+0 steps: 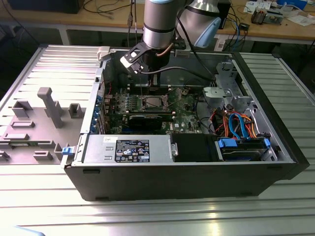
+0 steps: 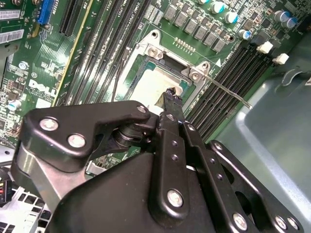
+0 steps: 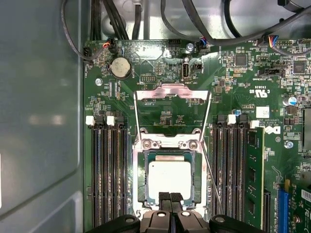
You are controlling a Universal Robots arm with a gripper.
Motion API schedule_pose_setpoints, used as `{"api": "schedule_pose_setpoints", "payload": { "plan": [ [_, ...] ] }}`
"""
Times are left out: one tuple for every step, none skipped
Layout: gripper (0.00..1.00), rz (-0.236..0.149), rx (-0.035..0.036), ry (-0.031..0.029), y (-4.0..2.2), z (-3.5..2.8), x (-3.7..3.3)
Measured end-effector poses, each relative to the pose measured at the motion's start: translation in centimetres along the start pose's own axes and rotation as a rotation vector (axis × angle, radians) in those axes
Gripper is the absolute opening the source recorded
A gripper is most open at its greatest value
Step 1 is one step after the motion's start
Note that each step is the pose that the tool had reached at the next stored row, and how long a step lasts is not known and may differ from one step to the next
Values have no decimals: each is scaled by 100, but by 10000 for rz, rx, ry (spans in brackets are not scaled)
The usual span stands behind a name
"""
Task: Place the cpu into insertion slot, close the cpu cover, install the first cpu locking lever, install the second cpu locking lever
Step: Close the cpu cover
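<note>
Reaching straight down into the open computer case (image 1: 172, 182) on the ribbed tabletop (image 1: 147, 219), the arm (image 1: 158, 22) is seen in the exterior view with its wrist upright over the green circuit board (image 3: 233, 77). The hand (image 3: 170, 197) is held with its two fingers pressed together, nothing gripped between them, their tips set over one edge of the cpu (image 3: 169, 175). The cpu is seated flat in the insertion slot (image 3: 142, 177). The cpu cover (image 3: 172, 91) is swung open, away from the slot, and a thin locking lever (image 3: 213, 174) lies unlatched beside it. A printed label (image 1: 132, 150) is carried by the grey power supply (image 1: 98, 147); white lettering is printed on the board.
</note>
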State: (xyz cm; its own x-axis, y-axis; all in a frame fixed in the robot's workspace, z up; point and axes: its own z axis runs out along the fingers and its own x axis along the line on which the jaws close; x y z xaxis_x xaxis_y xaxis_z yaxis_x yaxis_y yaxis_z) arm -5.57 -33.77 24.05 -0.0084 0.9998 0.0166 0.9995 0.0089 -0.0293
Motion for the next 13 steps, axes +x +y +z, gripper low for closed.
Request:
{"api": "schedule_pose_setpoints", "payload": {
  "plan": [
    [11, 0, 1, -1, 0, -9, 0],
    [11, 1, 0, 1, -2, -21, 1],
    [11, 0, -1, 1, -2, -32, 1],
    [11, 1, -3, 4, -2, -32, 2],
    [11, 1, -2, 3, -2, -34, 1],
    [11, 2, -1, 1, -2, -34, 1],
    [11, 2, -1, 1, -3, -34, 1],
    [11, 1, -1, 1, -2, -35, 1],
    [11, 1, -1, 0, -3, -42, 1],
    [11, 2, -1, 1, -3, -63, 2],
    [11, 2, -1, 1, -6, -144, 3],
    [11, 2, -1, 1, -6, -167, 4],
    [11, 2, -1, 1, -7, -190, 4]
  ]
}}
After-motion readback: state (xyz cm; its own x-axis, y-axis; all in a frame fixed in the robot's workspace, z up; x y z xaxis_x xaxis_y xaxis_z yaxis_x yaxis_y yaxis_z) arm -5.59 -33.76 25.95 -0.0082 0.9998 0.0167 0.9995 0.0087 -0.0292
